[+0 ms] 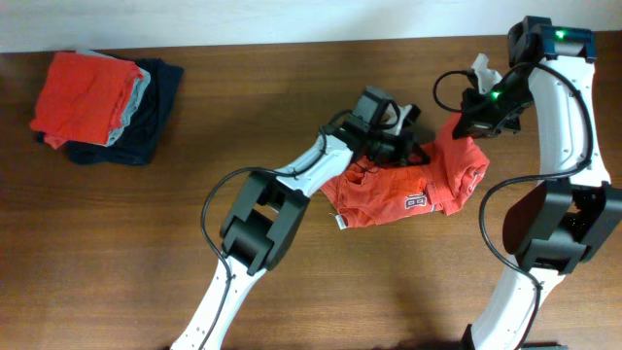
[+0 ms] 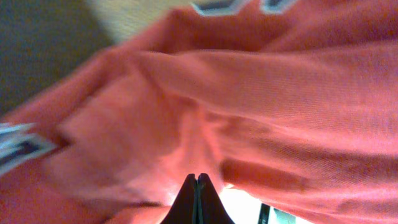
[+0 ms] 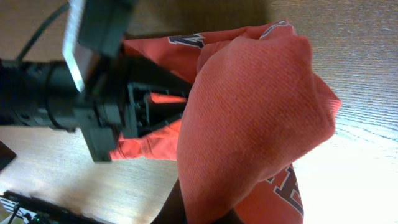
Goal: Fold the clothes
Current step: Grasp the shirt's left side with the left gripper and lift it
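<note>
An orange-red T-shirt [image 1: 408, 190] with navy-and-white lettering lies bunched right of the table's centre, its upper edge pulled up. My left gripper [image 1: 420, 154] is at that edge, its jaws pressed together in a fold of the cloth [image 2: 249, 93]; the tips [image 2: 197, 177] meet with the fabric right ahead of them. My right gripper [image 1: 468, 124] is shut on the shirt's far right corner. In the right wrist view, a thick bunch of cloth [image 3: 249, 106] drapes over its fingers [image 3: 186, 205] and hides the tips. The left gripper [image 3: 177, 93] shows there too, nosed into the shirt.
At the back left stands a stack of folded clothes: an orange-red shirt [image 1: 83, 97] on top, a pale grey garment [image 1: 136, 102] under it, a dark navy one [image 1: 155, 117] at the bottom. My right arm is over the right half of the wooden table [image 1: 117, 253]; my left arm reaches in from the left half.
</note>
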